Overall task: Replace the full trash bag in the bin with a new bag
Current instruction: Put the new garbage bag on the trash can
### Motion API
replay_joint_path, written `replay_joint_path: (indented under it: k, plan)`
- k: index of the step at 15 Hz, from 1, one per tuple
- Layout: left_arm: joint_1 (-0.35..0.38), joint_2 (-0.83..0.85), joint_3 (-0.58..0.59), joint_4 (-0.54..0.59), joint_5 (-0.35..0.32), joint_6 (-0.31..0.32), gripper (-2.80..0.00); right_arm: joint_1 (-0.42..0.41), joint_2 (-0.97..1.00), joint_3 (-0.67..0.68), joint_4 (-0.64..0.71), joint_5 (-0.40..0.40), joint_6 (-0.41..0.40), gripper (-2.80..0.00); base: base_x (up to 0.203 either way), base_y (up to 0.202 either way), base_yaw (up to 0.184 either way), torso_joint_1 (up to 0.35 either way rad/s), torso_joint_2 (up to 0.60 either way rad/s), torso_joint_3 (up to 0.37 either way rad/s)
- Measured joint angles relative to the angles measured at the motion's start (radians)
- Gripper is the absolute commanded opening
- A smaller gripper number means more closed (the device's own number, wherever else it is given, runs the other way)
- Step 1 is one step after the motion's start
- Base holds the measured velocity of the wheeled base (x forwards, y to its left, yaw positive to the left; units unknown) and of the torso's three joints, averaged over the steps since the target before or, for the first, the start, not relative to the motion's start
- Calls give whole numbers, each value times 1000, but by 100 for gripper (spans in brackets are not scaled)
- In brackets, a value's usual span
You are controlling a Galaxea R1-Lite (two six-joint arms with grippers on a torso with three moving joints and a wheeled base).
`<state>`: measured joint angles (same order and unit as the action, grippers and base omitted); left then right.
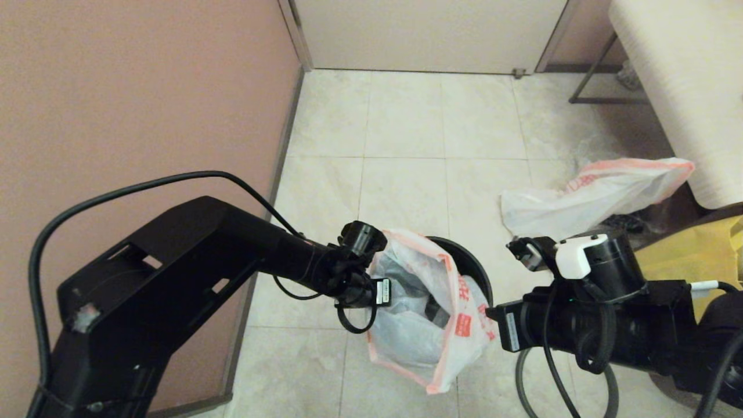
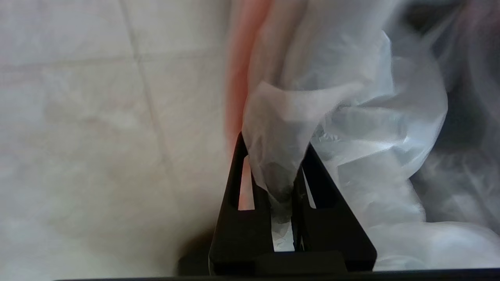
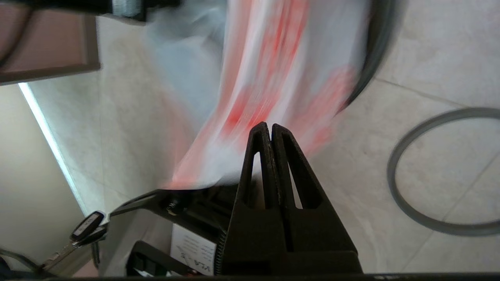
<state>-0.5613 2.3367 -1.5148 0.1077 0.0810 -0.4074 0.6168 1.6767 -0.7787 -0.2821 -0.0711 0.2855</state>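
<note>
Left hand (image 2: 275,187) is clenched on a pinch of the full trash bag (image 1: 426,325): in the left wrist view white film is bunched between the two fingers (image 2: 234,183), near the bag's orange-pink mouth band. Right hand (image 3: 270,130) is shut near the opposite side of the mouth, fingertips together near the red-printed film, not gripping it.

Step in hand, as I read it: pulling the full bag up out of the bin (image 1: 473,264). Bag is held by the left hand only, w/ mouth open, lumpy grey contents showing inside. Its upper part is over and in front of the bin; can't tell if the bottom is clear of the rim.

Next move calls for: left hand rising steadily, even tension, so the thin film doesn't tear or slip; then carry it sideways to bare floor (image 1: 406,133) and set it down.

Outward: grey rim ring (image 3: 441,171) lies loose on the tiles beside the bin. New bag (image 1: 598,194) lies limp on the floor beyond the right arm, well apart from both hands, near a yellow fabric bag (image 1: 691,261) and a white bench (image 1: 685,75).
</note>
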Motion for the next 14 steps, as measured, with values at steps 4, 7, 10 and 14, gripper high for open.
replay_joint_path:
  k: [4,7,10,14]
  plan:
    - [11,5,-57,6,3,-139,-280,15,-29,-2,-8,-4,-1,-280,0,0,0,0,0,0]
    - [13,-17,-76,11,8,-182,-280,23,-17,-35,-36,-8,-5,-280,0,0,0,0,0,0]
    - [15,-38,-78,13,7,-184,-280,29,49,-138,-35,-10,-37,-280,0,0,0,0,0,0]
    - [36,-38,-82,11,2,-181,-280,3,205,-252,-31,-10,-133,-280,0,0,0,0,0,0]
